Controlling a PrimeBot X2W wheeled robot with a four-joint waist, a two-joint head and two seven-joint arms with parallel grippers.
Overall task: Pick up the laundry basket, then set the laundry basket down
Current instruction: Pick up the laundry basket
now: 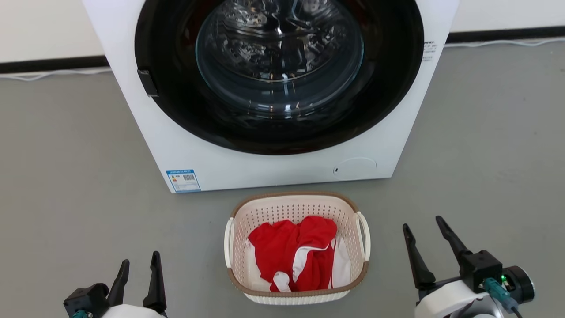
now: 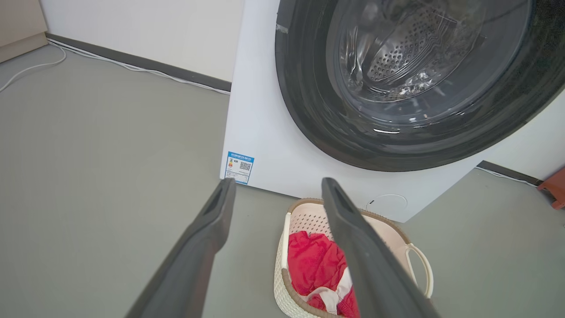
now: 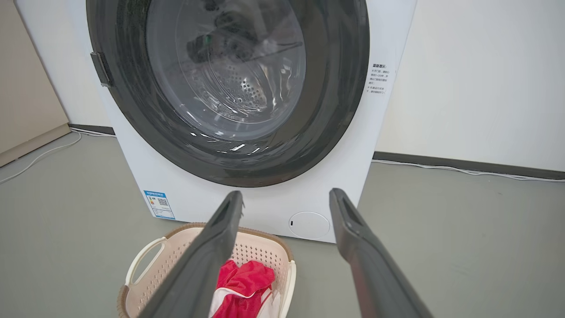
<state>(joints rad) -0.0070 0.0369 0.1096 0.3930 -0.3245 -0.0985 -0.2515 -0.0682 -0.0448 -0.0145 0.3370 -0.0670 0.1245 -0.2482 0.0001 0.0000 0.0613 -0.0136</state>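
My left gripper (image 1: pixel 140 258) and right gripper (image 1: pixel 421 222), both spread wide and empty, flank the basket (image 1: pixel 293 194). It sits on the floor between them, just before the washer (image 1: pixel 273 170). One white handle faces each gripper, and the right looks nearer. It is cream perforated plastic with a brown woven-look rim and rounded corners, and red and white clothes (image 1: pixel 291 251) lie inside.

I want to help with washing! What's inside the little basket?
Inside the laundry basket lies crumpled red clothing with white trim, beside some white fabric. The basket's floor beneath them is covered.
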